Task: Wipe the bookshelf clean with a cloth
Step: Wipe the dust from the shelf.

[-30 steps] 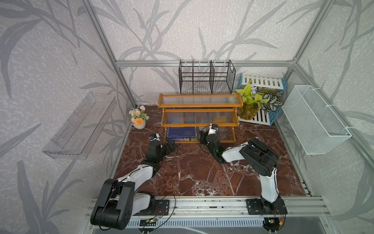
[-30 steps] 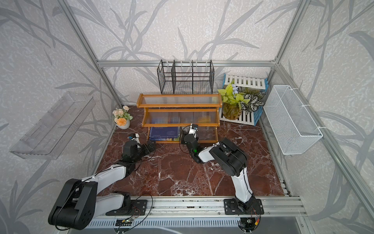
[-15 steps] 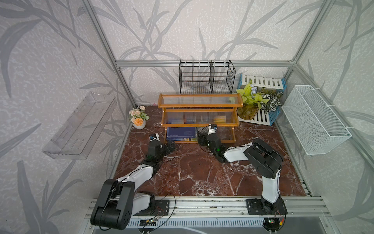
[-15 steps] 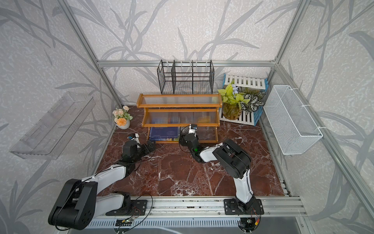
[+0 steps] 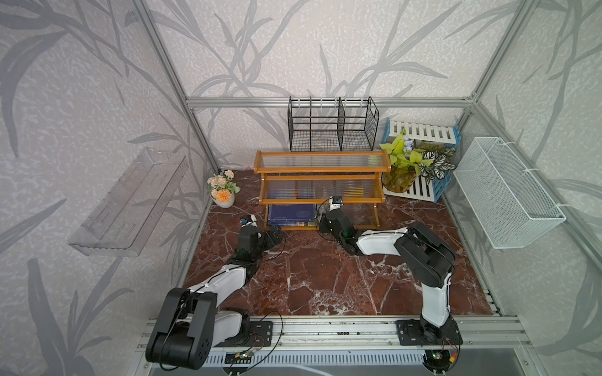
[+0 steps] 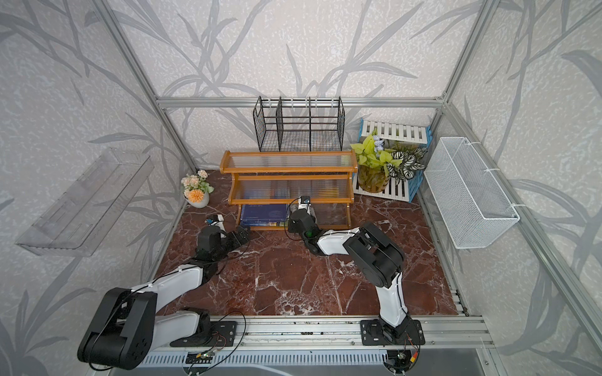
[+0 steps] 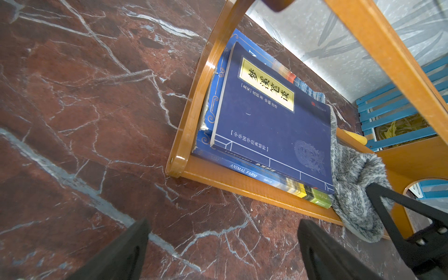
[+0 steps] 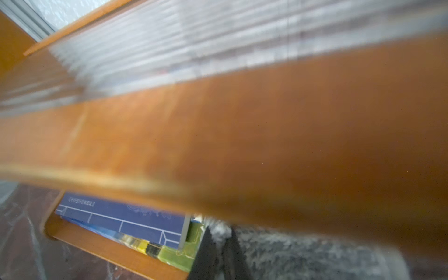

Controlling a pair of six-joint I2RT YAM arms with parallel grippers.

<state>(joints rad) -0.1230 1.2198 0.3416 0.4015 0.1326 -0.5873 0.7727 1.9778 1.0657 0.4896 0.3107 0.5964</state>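
Pale walls point(image 5: 325, 48) printed with grey leaf sprays enclose a red-brown, white-veined marble desk point(image 5: 325, 276). Aluminium posts point(image 5: 168, 62) frame the corners. A clear plastic tray point(image 5: 130, 201) hangs on one side wall, a white wire basket point(image 5: 508, 192) hangs opposite, and a black wire rack point(image 5: 332, 136) stands at the back.

Bookshelf point(image 8: 242, 145) rail smeared with blur in the right wrist view, cloth point(image 8: 303, 252) half hidden behind it.

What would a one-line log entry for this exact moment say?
right gripper: shut on cloth, bookshelf bottom tier, beside stacked books | left gripper: open, empty, over marble tabletop
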